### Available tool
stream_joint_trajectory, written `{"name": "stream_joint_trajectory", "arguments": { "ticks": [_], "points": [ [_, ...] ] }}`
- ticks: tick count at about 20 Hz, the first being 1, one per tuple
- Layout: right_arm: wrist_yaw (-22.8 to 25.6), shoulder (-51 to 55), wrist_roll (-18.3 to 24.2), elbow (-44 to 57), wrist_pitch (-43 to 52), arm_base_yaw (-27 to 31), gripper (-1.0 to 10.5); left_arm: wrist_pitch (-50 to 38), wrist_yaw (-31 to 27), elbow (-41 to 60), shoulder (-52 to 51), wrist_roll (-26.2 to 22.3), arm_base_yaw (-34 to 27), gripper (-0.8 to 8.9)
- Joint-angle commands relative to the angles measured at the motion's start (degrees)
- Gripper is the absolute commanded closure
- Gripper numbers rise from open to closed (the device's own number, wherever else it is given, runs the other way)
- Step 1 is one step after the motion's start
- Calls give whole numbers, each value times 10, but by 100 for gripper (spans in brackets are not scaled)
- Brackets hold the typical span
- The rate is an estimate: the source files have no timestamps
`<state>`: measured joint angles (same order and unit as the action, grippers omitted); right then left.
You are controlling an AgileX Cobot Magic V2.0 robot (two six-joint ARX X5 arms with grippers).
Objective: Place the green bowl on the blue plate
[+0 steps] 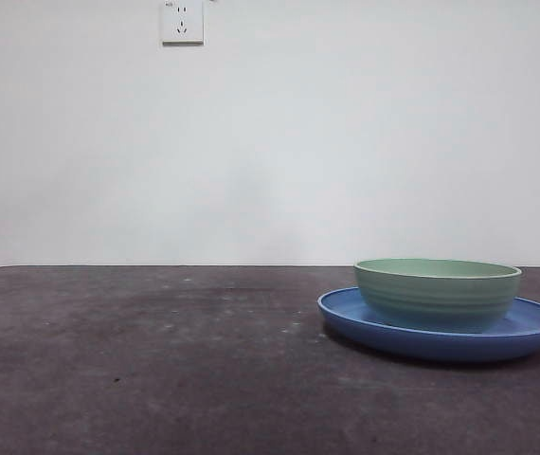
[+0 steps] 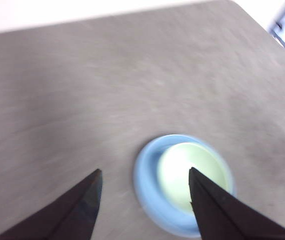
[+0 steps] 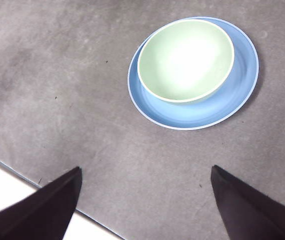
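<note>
1. The green bowl (image 1: 438,290) sits upright on the blue plate (image 1: 355,318), over on the right side of the dark tabletop (image 1: 137,360) in the front view.
2. From the right wrist view, the green bowl (image 3: 185,60) rests off-centre on the blue plate (image 3: 192,112): its rim comes close to the plate's rim on one side, and a wide blue crescent shows on the other.
3. Right pincer (image 3: 145,175): jaws spread wide, nothing between them, held well above the tabletop (image 3: 57,75) and apart from the dishes. A pale edge of the tabletop runs just by one jaw.
4. Left pincer (image 2: 145,172): only partly open and holding nothing, high above the dishes. The picture is blurred, but the green bowl (image 2: 182,170) inside the blue plate (image 2: 145,175) shows between the jaws, one jaw tip overlapping the bowl in the picture.
5. Open room: in the front view the tabletop to the left of the plate is bare right across. The plate's right rim lies close to the picture's edge.
6. Behind it all, a plain white wall (image 1: 346,133) with a socket (image 1: 182,21) high up.
</note>
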<state>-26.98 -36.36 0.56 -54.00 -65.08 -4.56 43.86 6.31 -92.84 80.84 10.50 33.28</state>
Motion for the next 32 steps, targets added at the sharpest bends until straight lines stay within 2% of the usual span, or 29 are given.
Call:
{"name": "stream_joint_trajectory", "arguments": {
  "ticks": [1, 7, 12, 15, 19, 22, 25, 30, 32],
  "points": [
    [0, -2, -5, -11, 3, -2, 531, 3, 5, 72, -78, -30, -16, 532],
    [0, -2, -5, -11, 3, -2, 531, 11, 151, 290, -282, -65, -34, 533],
    [0, -2, -5, -11, 3, -2, 531, 62, 232, 370, -354, -89, -33, 533],
    [0, -2, -6, -11, 3, -2, 531, 75, 234, 370, -360, -97, -33, 533],
    [9, -2, -28, -11, 3, -2, 532, 72, 234, 370, -359, -97, -33, 533],
    [99, -10, -69, -11, 13, -1, 532, 72, 234, 370, -359, -97, -33, 533],
    [132, -50, -82, -11, 45, 5, 532, 72, 234, 370, -359, -99, -33, 533],
    [123, -194, -78, -11, 129, 42, 532, 74, 234, 370, -359, -100, -33, 533],
    [90, -261, -72, -11, 162, 57, 533, 74, 234, 370, -359, -101, -33, 533]
  ]
}}
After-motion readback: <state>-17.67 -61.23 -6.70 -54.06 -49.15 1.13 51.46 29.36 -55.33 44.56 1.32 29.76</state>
